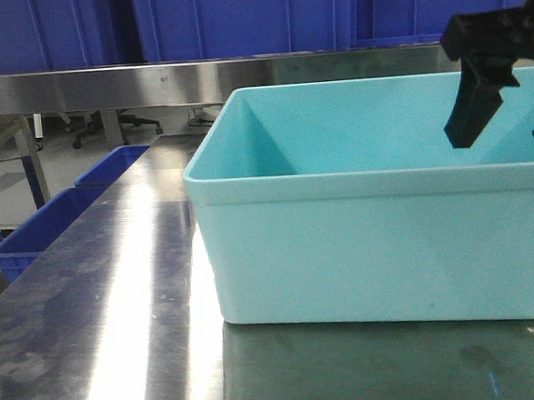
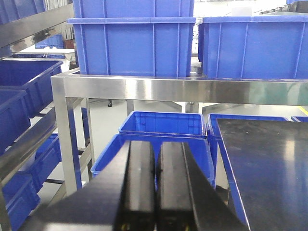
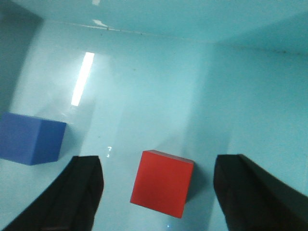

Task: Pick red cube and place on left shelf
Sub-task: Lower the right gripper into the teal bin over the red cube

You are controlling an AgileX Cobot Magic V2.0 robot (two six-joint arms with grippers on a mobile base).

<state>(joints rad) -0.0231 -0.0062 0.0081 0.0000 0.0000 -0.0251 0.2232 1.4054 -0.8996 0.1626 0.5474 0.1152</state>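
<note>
The red cube (image 3: 162, 183) lies on the floor of the teal bin (image 3: 192, 86), seen only in the right wrist view. My right gripper (image 3: 159, 185) is open, its two black fingers on either side of the cube with a gap on each side, above it. In the front view the right gripper (image 1: 509, 127) hangs over the teal bin (image 1: 383, 246) at the right; the cube is hidden by the bin wall. My left gripper (image 2: 156, 187) is shut and empty, beside the table, facing the steel shelf (image 2: 183, 89) that carries blue crates.
A blue cube (image 3: 31, 138) lies in the bin to the left of the red cube. Blue crates (image 2: 163, 127) stand on the floor beyond the left gripper and at the table's left (image 1: 54, 223). The steel table (image 1: 102, 345) bears the bin.
</note>
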